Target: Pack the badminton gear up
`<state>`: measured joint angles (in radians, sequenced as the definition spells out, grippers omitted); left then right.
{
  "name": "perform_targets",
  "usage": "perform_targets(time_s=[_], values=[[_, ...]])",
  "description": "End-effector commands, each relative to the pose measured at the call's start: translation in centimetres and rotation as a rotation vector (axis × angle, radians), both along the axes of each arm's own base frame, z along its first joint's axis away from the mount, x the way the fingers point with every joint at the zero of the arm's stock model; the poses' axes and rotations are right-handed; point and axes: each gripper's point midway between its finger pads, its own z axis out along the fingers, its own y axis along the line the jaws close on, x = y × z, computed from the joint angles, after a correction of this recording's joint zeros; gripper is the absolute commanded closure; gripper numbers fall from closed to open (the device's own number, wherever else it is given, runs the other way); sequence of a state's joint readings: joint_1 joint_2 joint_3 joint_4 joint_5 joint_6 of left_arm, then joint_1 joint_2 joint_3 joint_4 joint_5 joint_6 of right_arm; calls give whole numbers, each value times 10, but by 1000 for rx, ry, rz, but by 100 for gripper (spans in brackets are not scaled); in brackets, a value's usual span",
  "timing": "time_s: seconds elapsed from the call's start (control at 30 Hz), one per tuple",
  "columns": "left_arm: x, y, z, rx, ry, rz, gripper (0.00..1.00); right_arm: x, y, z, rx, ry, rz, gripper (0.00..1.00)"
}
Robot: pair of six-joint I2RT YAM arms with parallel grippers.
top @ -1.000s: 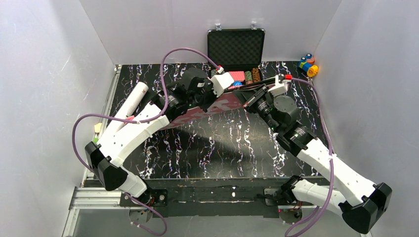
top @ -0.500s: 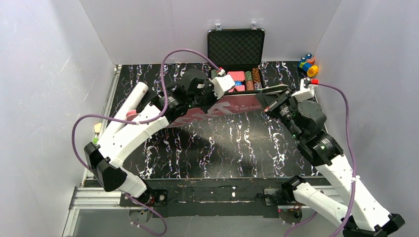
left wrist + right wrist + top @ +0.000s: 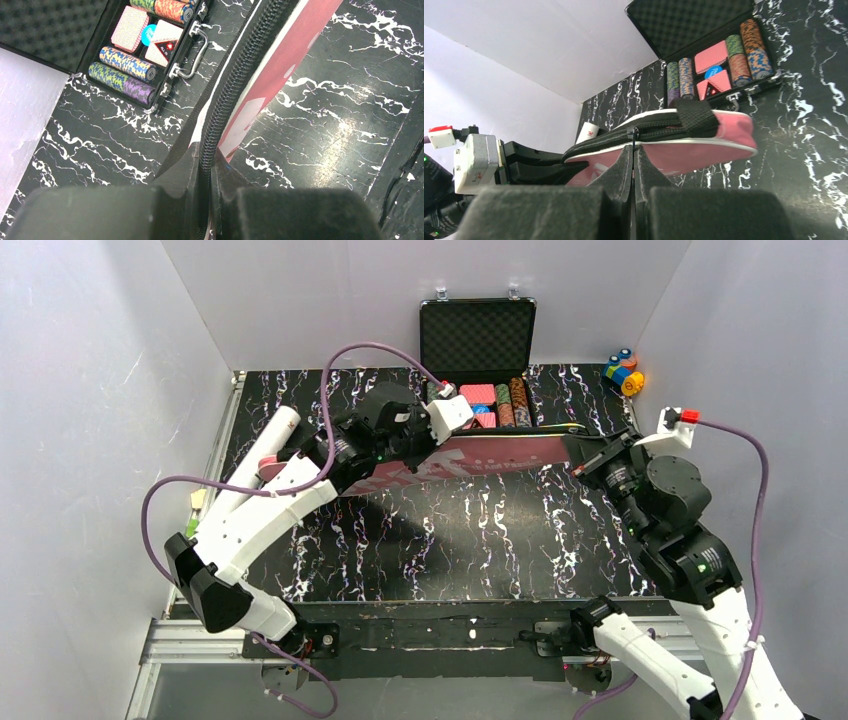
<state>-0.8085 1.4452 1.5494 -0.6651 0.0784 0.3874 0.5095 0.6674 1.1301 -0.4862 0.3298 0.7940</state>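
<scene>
Bag (image 3: 490, 455): one, pink and racket-shaped, with a black zip (image 3: 235, 75) along its edge. You find it across the middle of the overhead frame, running from centre left to centre right, stretched between your two claws above the black marbled table (image 3: 450, 540).

Left claw (image 3: 432, 443): one, fingers pressed tight together on the zip edge about halfway along the bag; the left wrist view shows the zip running straight up out of the pinch.

Right claw (image 3: 577, 447): one, likewise squeezed closed, gripping the zip line at the bag's right-hand end, just below a black strap (image 3: 694, 117).

Tube (image 3: 262, 448): one, long and white, lying aslant at the left of the overhead frame, its lower part hidden by the left arm.

Case (image 3: 478, 340): one, black, lid raised, at top centre, holding several rolls of chips and some red-backed cards.

Toy blocks (image 3: 623, 370): one small coloured cluster at upper right; you cannot count the pieces.
</scene>
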Motion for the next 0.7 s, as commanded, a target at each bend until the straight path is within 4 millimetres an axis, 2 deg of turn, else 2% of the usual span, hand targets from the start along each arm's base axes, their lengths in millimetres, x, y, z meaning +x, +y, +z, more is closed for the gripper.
perform_targets(time_s=[0.0,0.33,0.5,0.6,0.63,0.67], values=[[1,13,26,-39,-70,30,100,-14,-39,40,-19,-116,-138,99],[-2,11,26,-42,-64,19,100,-33,-81,35,-101,-121,-286,99],[0,5,31,-48,-70,10,100,-40,-93,23,-131,-97,-331,97],[0,-1,30,-37,-76,-5,100,-44,-97,15,-137,-84,-338,81],[1,-7,29,-26,-79,-14,100,-48,-102,11,-142,-76,-353,63],[1,-10,28,-18,-80,-18,100,-50,-106,10,-143,-72,-366,55]])
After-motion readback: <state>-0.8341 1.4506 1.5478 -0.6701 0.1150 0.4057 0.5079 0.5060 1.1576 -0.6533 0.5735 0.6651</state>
